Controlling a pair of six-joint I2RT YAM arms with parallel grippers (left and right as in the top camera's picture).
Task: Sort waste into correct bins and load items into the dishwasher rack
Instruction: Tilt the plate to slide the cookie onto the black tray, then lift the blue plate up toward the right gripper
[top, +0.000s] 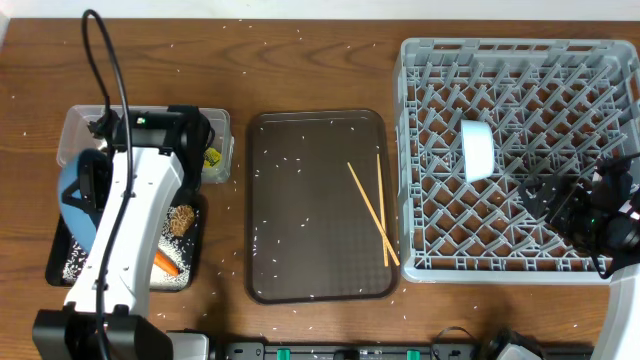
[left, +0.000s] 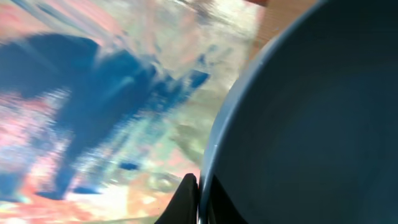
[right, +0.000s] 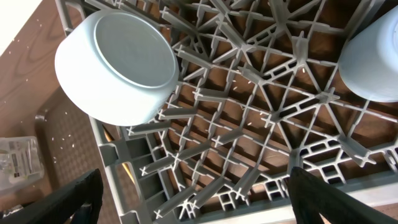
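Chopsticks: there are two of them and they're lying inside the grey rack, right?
Not quite. There are two chopsticks, but they aren't in the rack. They lie crossed on the brown tray, just beside the rack. The overhead view shows it.

Overhead's bright and crisp for you; left wrist is a smear.
Even light from above, only soft shadows on the bench (top: 300, 70). Your left wrist view is streaked with blur, the blue plate (left: 311, 124) right up close and out of focus. Right wrist: sharp on the rack (right: 323, 96), white bowl (right: 118, 62) brightly lit.
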